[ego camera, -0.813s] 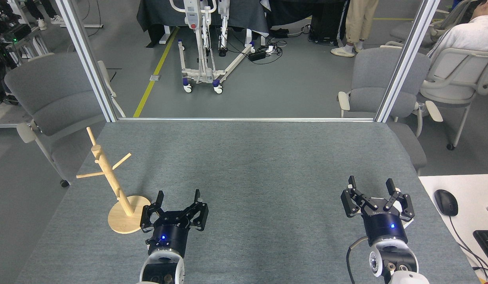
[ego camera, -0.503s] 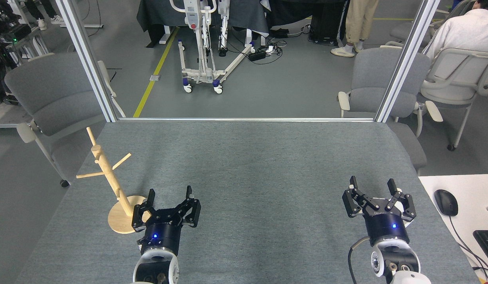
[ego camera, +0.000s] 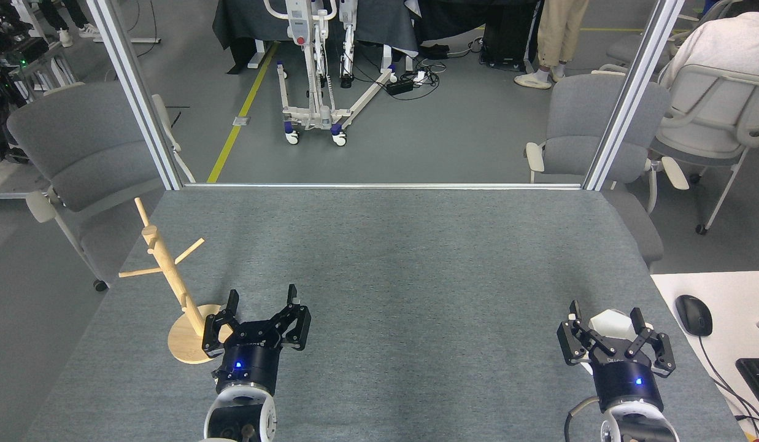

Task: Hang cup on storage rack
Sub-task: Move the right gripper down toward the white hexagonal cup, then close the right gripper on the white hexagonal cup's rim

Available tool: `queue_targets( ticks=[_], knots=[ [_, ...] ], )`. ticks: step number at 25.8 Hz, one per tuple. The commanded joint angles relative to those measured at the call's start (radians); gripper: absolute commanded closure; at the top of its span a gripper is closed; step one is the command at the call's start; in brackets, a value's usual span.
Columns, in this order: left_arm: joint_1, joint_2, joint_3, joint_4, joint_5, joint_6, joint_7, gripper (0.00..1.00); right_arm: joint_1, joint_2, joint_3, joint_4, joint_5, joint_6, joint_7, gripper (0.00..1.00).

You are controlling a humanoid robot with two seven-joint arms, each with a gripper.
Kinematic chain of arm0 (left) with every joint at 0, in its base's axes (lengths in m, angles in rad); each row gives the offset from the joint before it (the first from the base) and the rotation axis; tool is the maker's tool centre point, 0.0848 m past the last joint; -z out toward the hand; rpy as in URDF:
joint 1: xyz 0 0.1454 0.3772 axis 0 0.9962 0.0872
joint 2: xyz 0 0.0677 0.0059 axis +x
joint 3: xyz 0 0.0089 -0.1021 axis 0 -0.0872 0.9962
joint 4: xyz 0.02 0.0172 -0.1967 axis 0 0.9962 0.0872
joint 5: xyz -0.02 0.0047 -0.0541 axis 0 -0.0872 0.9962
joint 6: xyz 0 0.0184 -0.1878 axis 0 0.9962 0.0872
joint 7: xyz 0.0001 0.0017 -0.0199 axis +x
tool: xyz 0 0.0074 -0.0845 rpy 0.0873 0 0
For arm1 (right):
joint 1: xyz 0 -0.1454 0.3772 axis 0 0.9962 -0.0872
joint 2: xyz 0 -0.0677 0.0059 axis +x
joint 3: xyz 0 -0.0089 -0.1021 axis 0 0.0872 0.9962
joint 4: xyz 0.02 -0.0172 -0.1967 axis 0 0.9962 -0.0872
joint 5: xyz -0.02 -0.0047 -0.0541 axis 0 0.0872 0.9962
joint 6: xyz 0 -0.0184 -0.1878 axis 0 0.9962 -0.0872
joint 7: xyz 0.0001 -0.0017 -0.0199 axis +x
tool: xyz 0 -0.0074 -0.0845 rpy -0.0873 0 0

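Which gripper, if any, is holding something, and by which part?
Neither shows a hold. The right gripper is open and empty above the white cup; the left gripper is open and empty.

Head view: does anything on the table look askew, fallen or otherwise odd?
Nothing stands out. The wooden mug tree stands on its base with bare pegs, and the white cup sits beneath the open right gripper near the table's right edge.

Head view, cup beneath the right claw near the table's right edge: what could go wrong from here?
1. The right claw is open above the cup, mostly hiding it; closing on angled facets could slip.
2. The storage rack stands at the far left table edge, so the carry is long.
3. The left claw sits beside the rack's base and could knock it.
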Motion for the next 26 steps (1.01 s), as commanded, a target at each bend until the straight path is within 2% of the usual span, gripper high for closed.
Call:
queue_targets(
  ticks=[1,5,14,26],
  knots=[
    [0.002,0.001,-0.002,0.005,-0.001,-0.001,0.001,0.0,0.055,0.006,-0.021,-0.024,-0.004,0.056,-0.005,0.0],
    [0.019,0.003,-0.005,0.006,-0.001,-0.003,0.001,0.0,0.075,0.017,-0.016,-0.033,-0.005,0.142,-0.011,0.0],
    [0.01,0.0,-0.005,0.032,-0.001,-0.001,0.001,0.0,0.106,0.015,-0.021,-0.024,-0.01,0.166,-0.011,0.0],
    [-0.004,-0.002,-0.005,0.061,-0.004,0.003,0.001,0.0,0.098,0.015,-0.018,0.088,-0.007,0.16,-0.051,0.0]
  ],
)
